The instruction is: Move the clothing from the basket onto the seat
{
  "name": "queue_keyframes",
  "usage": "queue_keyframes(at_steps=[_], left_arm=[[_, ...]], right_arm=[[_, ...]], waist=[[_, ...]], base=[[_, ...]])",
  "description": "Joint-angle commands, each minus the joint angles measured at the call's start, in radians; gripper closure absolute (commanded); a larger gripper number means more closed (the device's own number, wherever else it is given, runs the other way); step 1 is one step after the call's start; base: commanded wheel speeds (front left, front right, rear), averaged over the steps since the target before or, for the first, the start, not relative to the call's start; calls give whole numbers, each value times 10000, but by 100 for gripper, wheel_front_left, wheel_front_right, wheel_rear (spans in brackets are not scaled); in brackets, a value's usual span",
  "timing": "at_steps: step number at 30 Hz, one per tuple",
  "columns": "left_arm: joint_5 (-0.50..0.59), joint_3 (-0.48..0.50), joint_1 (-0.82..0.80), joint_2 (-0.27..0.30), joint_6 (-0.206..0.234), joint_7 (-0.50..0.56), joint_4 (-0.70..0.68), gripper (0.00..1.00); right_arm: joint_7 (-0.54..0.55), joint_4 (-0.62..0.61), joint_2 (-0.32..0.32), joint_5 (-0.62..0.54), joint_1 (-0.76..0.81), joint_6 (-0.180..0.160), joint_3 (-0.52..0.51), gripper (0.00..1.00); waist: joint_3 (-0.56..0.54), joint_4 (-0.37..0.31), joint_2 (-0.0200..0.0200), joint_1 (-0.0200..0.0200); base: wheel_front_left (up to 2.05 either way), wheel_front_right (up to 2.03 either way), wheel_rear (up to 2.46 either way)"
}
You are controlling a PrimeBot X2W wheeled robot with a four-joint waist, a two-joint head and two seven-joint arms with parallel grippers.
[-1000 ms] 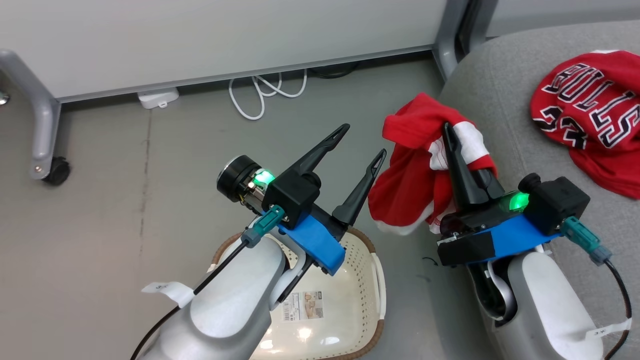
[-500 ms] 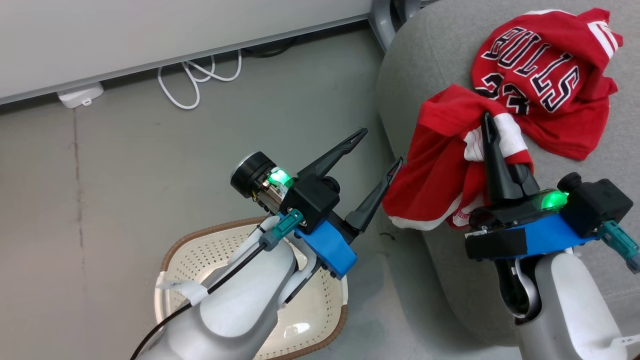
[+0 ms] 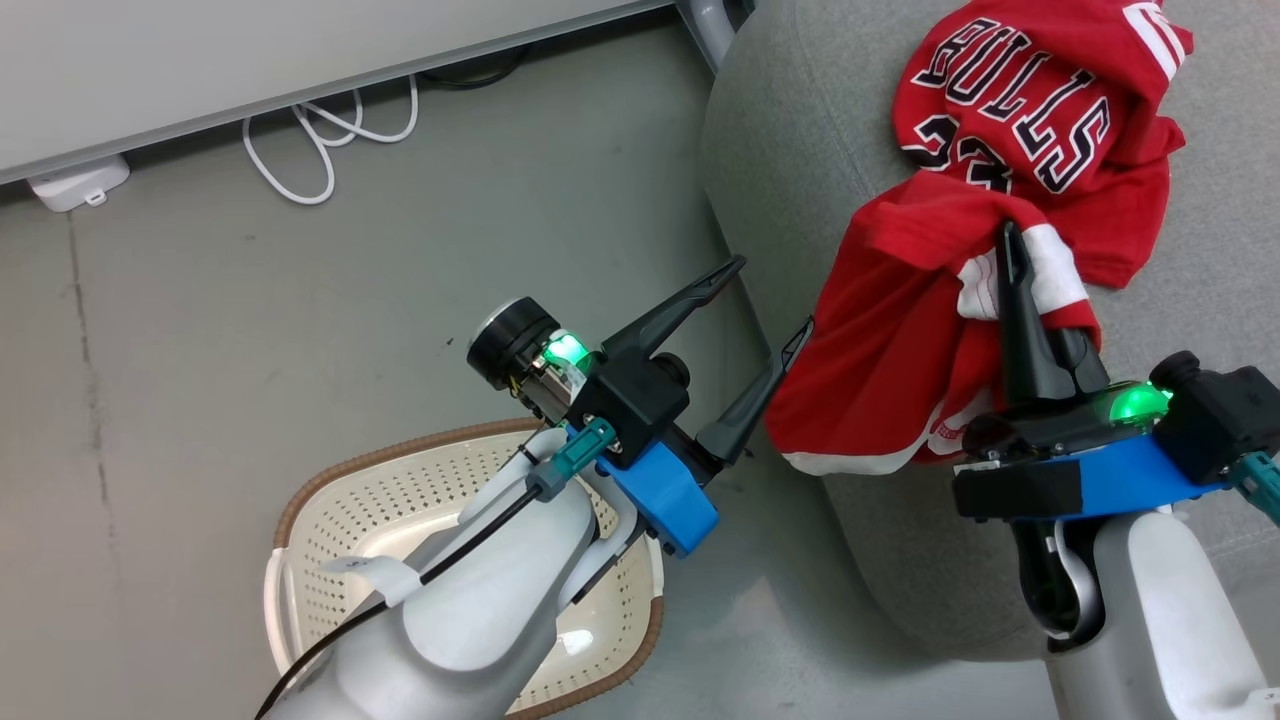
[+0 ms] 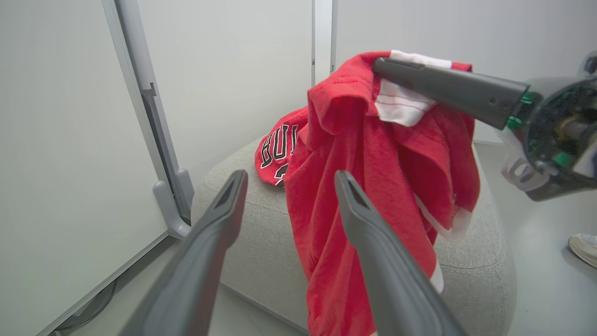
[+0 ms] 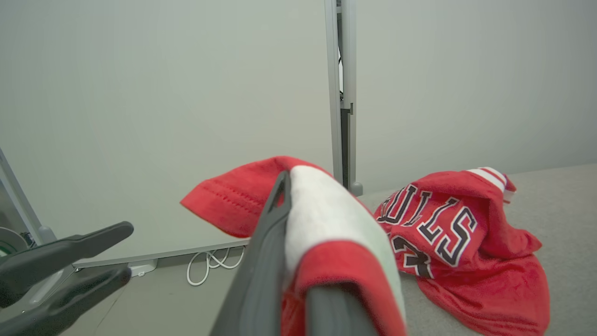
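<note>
- The right gripper (image 3: 1011,250) is closed on a red garment (image 3: 880,350); a fold with white trim is pinched between the shut fingers just below their tips.
- In the right wrist view the white trim is seen draped over the right gripper (image 5: 284,186), with a hemmed red flap of the garment (image 5: 233,200) standing out to one side.
- In the left wrist view the garment (image 4: 373,154) is seen hanging freely from the right gripper (image 4: 387,67), in front of the seat (image 4: 266,252). Whether its lower edge touches the cushion cannot be told.
- The left gripper (image 3: 770,297) is held wide open with nothing between its fingers, above the floor between the basket (image 3: 370,510) and the seat (image 3: 800,150). One fingertip is just beside the hanging garment's edge.
- From its own wrist camera, the left gripper (image 4: 290,179) is pointed at the hanging garment.
- The jersey (image 3: 1040,130), lettered "BULLS", is lain crumpled on the seat, just beyond the held garment. It is also seen in the wrist views (image 5: 457,242) (image 4: 275,149).
- The basket is stood on the floor, partly hidden under the left forearm, well apart from the jersey.
- A white cable (image 3: 320,130) is looped on the floor by the wall panel.
- A shoe (image 4: 583,242) is seen on the floor beyond the seat.
</note>
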Motion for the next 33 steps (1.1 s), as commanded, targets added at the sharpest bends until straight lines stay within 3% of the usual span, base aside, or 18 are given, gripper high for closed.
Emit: queue_keyframes(at_steps=[1,8,18,24,33], left_arm=[[-4,6,-180,73,-7,-30,-38,0],[52,97,-278,119,23,-30,-143,0],[266,316,-664,267,125,-30,-452,0],[476,383,-1076,377,140,-30,-617,0],[655,491,-1425,559,189,-30,-731,0]], right_arm=[[-37,-100,-4,-76,-47,5,-47,100],[-37,-471,-4,-387,-803,5,-266,100],[-35,-1023,-523,-916,-3631,5,-1027,100],[-35,-989,-1672,-1077,-5641,5,-1936,100],[-32,451,-3934,-987,-8023,4,-3425,100]], waist=[[38,30,0,0],[296,233,0,0],[1410,468,0,0],[2447,666,0,0],[3545,622,0,0]], base=[[0,0,0],[0,0,0],[0,0,0],[0,0,0],[0,0,0]])
